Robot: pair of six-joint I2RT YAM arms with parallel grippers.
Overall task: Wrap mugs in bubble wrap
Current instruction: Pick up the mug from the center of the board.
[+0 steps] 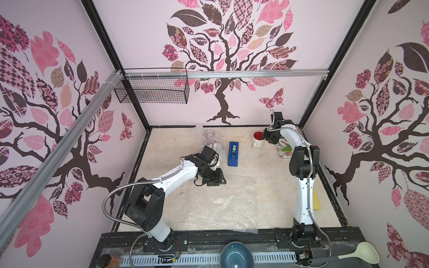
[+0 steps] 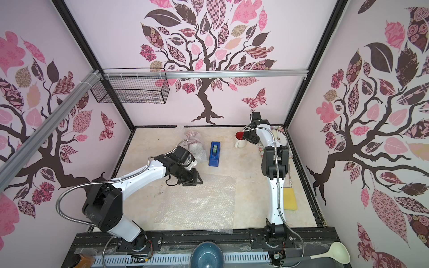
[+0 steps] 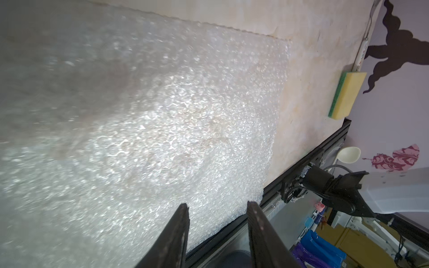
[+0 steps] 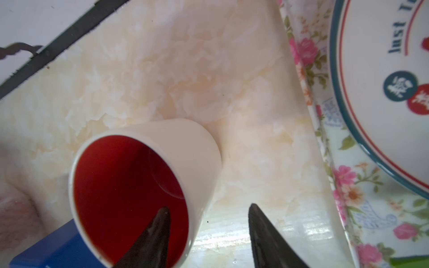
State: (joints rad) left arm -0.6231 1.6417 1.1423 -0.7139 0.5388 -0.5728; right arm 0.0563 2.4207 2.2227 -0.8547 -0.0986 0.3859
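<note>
A white mug with a red inside (image 1: 258, 139) (image 2: 240, 142) (image 4: 197, 150) stands upright at the back right of the table. My right gripper (image 1: 264, 137) (image 2: 246, 138) (image 4: 209, 207) is open and straddles its rim, one finger inside the red cup and the other outside, a gap away from the wall. A flat bubble wrap sheet (image 1: 220, 201) (image 2: 197, 201) (image 3: 162, 116) lies at the front centre. Over its far edge hovers my left gripper (image 1: 219, 181) (image 2: 196, 181) (image 3: 217, 204), open and empty. Two bubble-wrapped bundles (image 1: 210, 135) (image 1: 219, 150) lie at the back left.
A blue tape dispenser (image 1: 233, 154) stands mid-table. A floral tray (image 1: 284, 155) with a plate sits beside the mug, against the right wall. A yellow sponge (image 2: 290, 198) lies by the right edge. A blue bowl (image 1: 236, 255) and a ladle (image 1: 362, 254) sit in front.
</note>
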